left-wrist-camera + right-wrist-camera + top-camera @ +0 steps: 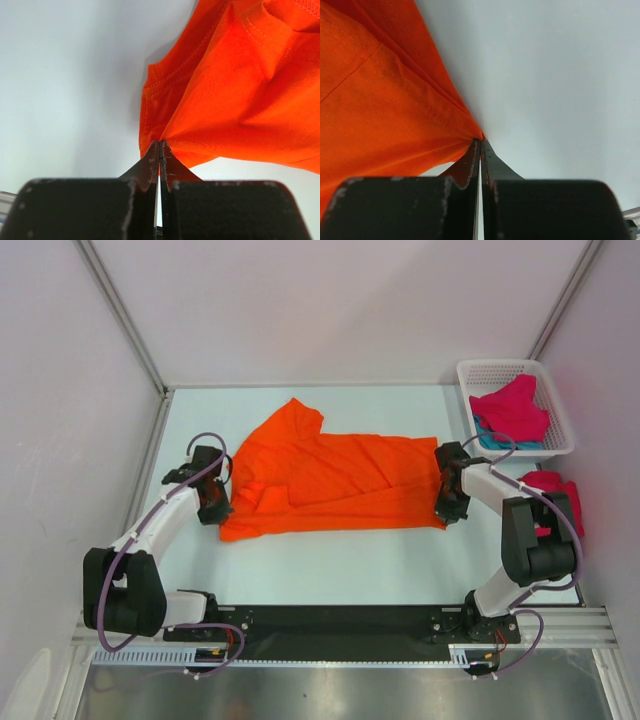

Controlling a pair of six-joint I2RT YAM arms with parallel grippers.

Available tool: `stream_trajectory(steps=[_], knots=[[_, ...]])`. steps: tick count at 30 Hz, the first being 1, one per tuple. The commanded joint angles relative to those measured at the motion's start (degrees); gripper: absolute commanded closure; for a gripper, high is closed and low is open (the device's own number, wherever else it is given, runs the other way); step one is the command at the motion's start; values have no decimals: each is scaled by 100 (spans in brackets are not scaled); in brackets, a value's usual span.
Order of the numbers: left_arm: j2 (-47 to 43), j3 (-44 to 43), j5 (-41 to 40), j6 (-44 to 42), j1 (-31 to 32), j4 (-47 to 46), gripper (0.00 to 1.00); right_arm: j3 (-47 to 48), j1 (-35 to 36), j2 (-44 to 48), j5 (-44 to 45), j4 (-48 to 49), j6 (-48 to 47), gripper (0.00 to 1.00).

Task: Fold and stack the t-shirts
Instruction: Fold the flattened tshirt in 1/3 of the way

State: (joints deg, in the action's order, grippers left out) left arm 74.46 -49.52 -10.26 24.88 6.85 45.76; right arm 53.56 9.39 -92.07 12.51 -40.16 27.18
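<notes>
Bright orange short-sleeved cloth t-shirt (335, 480) lying creased and partly doubled over on the pale table (340, 570), near its middle. Its long axis runs left to right between the arms, and one flap points toward the far wall at the left end. The neck opening cannot be made out. Left gripper (159, 150), jaws pressed together, pinches the shirt's near-left corner. Right gripper (480, 147), likewise clamped, pinches the near-right corner. White plastic mesh basket (560, 400) at far right holds a magenta-red t-shirt (512, 408) over a teal t-shirt (495, 440). A second magenta-red t-shirt (560, 490) lies beside the right arm.
</notes>
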Motion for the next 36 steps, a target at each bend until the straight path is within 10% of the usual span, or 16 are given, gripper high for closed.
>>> stream_trajectory(steps=[1,26,33,36], knots=[[-80,-225,-46,-177,-114,3,100,-74,-121,251,401,-88,129,100],[-80,-251,209,-317,-298,-41,99,-100,-227,638,480,-440,262,88],[-343,-549,437,-397,-316,214,34,321,28,901,427,-808,296,71],[-467,-734,481,-405,-316,302,29,567,142,1033,401,-958,323,70]])
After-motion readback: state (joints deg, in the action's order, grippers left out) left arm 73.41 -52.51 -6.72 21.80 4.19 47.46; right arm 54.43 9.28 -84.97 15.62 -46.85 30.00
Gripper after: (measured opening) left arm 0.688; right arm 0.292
